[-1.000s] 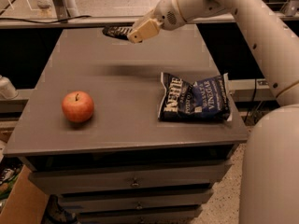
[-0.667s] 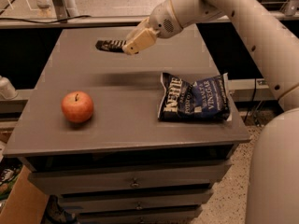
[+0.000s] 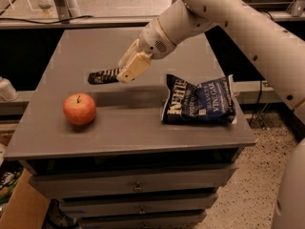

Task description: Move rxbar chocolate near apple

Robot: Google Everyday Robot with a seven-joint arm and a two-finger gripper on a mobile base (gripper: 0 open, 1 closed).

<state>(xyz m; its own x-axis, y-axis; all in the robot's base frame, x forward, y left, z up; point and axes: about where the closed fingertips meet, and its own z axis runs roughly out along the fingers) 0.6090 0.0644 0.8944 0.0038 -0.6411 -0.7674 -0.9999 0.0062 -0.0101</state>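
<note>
Black bar (image 3: 102, 76) sits clamped in my hand (image 3: 123, 74), raised over the desk (image 3: 138, 125), at one o'clock from the apple (image 3: 79, 109); bag (image 3: 200, 101) at three.

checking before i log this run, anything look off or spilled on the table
Nothing stands out. The gripper holds the rxbar chocolate level by one end above the table, the apple sits stem-up, and the chip bag lies flat with nothing spilled.

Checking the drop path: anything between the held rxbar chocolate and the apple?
Nothing. The camera view shows only bare tabletop between the rxbar chocolate, gripped by the end effector, and the apple.
</note>
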